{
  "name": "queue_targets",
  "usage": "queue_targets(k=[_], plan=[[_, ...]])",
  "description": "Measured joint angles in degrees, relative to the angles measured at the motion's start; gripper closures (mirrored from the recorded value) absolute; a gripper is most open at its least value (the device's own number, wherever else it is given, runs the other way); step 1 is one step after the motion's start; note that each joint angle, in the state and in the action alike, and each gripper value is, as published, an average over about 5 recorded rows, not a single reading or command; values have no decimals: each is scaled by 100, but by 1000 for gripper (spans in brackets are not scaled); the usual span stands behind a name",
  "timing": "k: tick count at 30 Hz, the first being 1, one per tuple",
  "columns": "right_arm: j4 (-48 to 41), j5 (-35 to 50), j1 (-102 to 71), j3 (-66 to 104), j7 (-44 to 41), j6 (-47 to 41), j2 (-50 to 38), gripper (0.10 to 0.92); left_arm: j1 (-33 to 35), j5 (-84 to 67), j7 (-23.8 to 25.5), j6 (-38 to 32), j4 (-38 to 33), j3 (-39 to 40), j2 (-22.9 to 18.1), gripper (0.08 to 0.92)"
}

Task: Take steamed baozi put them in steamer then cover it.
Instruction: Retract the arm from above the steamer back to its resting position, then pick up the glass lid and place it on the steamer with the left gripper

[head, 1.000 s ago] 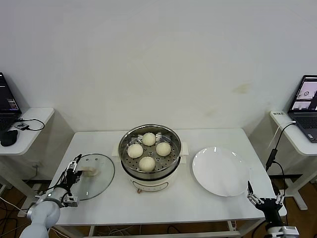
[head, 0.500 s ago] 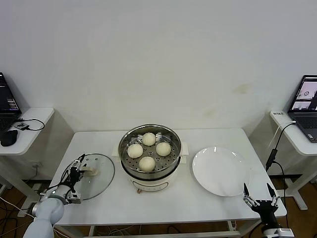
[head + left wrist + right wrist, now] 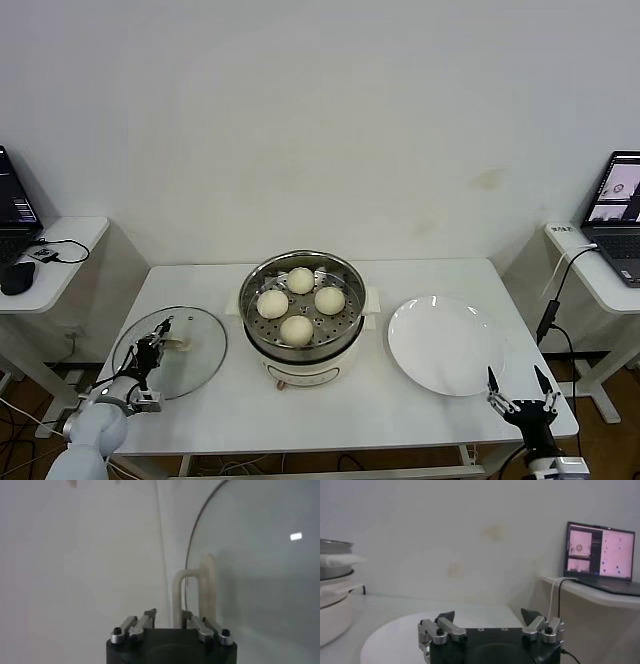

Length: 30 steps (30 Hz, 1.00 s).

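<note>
Closing on the cover's handle with my left gripper, lid lying flat left of the steamer. Four baozi sit inside. My right gripper hangs wide near the plate.

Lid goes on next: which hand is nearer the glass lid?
Left. The left hand is at the lid's handle; the right hand waits by the plate.

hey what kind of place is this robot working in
Probably a robotics lab or test room, not a home kitchen: a plain white table against a bare wall, open laptops on side desks, and a steamer set out between a lid and a plate.
</note>
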Motion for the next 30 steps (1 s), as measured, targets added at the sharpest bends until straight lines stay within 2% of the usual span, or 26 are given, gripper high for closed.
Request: queue_targets(k=[4,13,22,30], plan=[[16,-32,9,-49,-11,-10,-41,203,176,-205,-48,88,-259,-77,69,852],[5,-27,77,-141,-57,-27,-150,202,836,-777,67,597,-1287,-334,300,852],[-27,-65,23,-160,-156,-33,-254,202,1277,-1194,554,1238,-2555,-626,617,852],[-30,-176,6,-202,-226,-35,-221,203,1382,-1717,1019,1878,-3606,-493,951,852]])
